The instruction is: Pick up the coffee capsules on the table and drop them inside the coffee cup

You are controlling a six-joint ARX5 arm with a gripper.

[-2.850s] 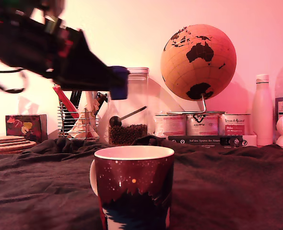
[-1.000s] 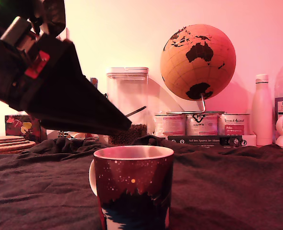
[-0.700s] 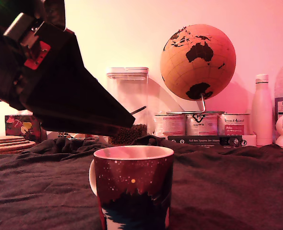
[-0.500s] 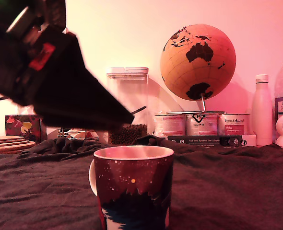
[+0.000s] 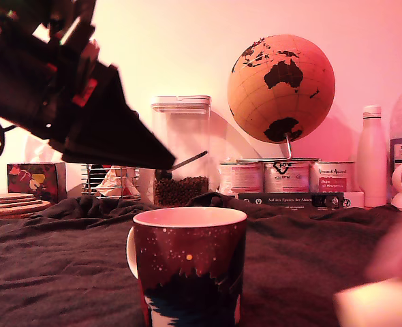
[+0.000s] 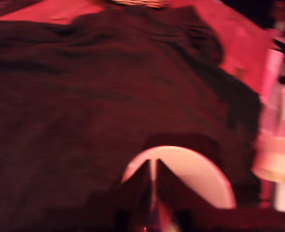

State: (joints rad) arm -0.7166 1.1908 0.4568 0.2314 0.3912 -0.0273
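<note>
The dark red starry coffee cup [image 5: 189, 269] stands upright at the front of the table [image 5: 323, 252], which is draped in dark cloth. My gripper [image 5: 168, 162] is a black wedge hanging above and to the exterior view's left of the cup's rim. In the wrist view its fingers [image 6: 145, 181] meet with only a thin slit between them, right over the cup's white inside [image 6: 195, 174]. Nothing shows between them. No coffee capsules can be made out. A blurred cream shape [image 5: 378, 306] fills the exterior view's lower right corner, too soft to identify.
Along the back wall stand a cork globe [image 5: 281, 88], a clear jar of coffee beans [image 5: 181, 153], three pale tins [image 5: 286, 176], a white bottle [image 5: 373, 158] and a wire basket [image 5: 112, 180]. Cork coasters [image 5: 10, 203] lie at the far left.
My gripper has come down and moved over toward the cup's rim. A blurred cream shape with a pink smear above it has come in at the lower right.
</note>
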